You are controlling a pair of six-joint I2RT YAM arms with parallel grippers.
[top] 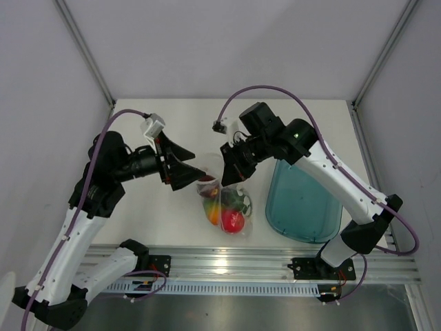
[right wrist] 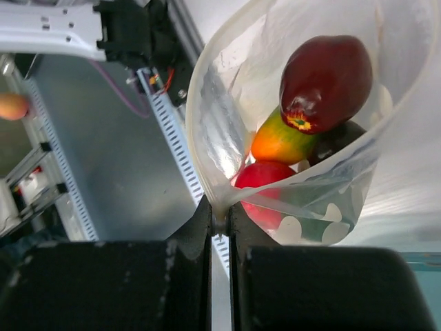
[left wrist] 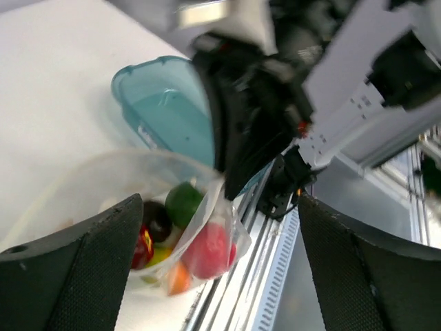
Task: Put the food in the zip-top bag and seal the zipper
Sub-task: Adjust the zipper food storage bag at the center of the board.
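Observation:
The zip-top bag (top: 226, 207) hangs by its mouth edge over the table's near side, clear and crinkly. Inside it lies the food: a red tomato (top: 233, 221), a green piece (left wrist: 183, 202), a dark red piece (right wrist: 325, 81) and an orange-yellow one (right wrist: 281, 142). My right gripper (right wrist: 220, 222) is shut on the bag's rim (right wrist: 198, 103), where the zipper runs, and the mouth gapes open. My left gripper (top: 198, 165) stands open just left of the bag's mouth, nothing between its fingers (left wrist: 103, 262); in its wrist view the bag (left wrist: 207, 241) hangs beyond them.
A translucent teal oval tray (top: 303, 200) lies to the right of the bag, under the right arm. The aluminium rail (top: 262, 265) runs along the table's near edge just below the bag. White walls close in the table's left, back and right sides.

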